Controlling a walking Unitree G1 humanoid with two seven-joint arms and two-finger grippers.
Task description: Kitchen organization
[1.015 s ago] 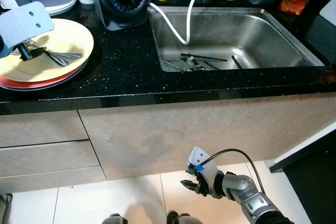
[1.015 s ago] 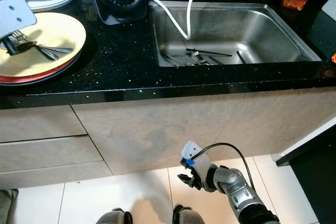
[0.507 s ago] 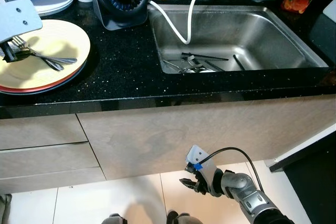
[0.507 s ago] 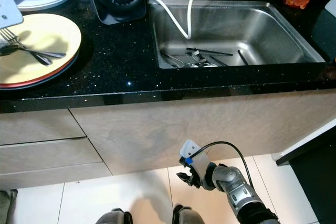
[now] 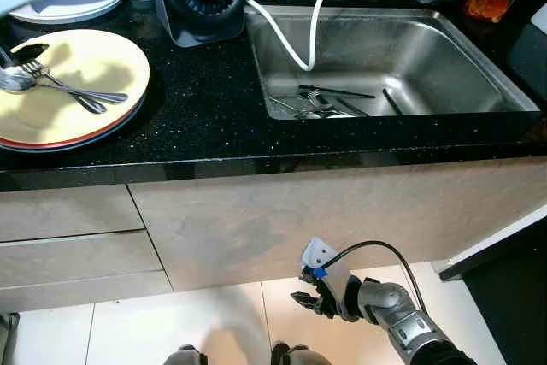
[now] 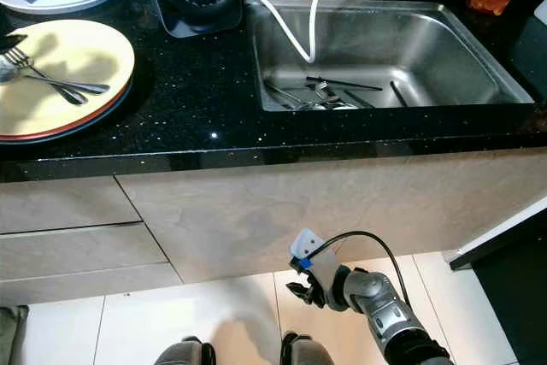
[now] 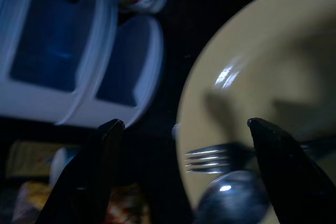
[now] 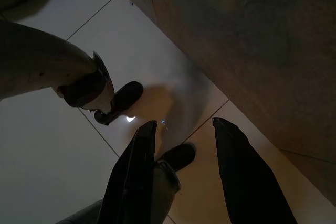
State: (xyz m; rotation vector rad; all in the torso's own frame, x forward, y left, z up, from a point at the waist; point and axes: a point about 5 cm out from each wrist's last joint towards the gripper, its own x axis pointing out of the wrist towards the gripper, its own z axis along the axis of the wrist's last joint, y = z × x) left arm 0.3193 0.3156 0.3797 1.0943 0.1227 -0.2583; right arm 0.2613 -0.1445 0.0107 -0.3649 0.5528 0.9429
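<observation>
Your right gripper [image 5: 309,301] idle down by floor, fingers parted, empty. Up on bench, left gripper [image 7: 184,177] wide open over fork [image 7: 210,160] and spoon [image 7: 231,198] at yellow plate [image 5: 77,74] left rim, nothing pinched yet. More cutlery [image 5: 320,102] waiting in sink [image 5: 444,49].

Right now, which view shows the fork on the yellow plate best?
The right eye view: the whole fork lies in sight on the yellow plate, beside a spoon. The left eye view shows it too, farther from the frame edge. The left wrist view gives only dim, blurred tines. The right wrist view looks at the floor.
</observation>
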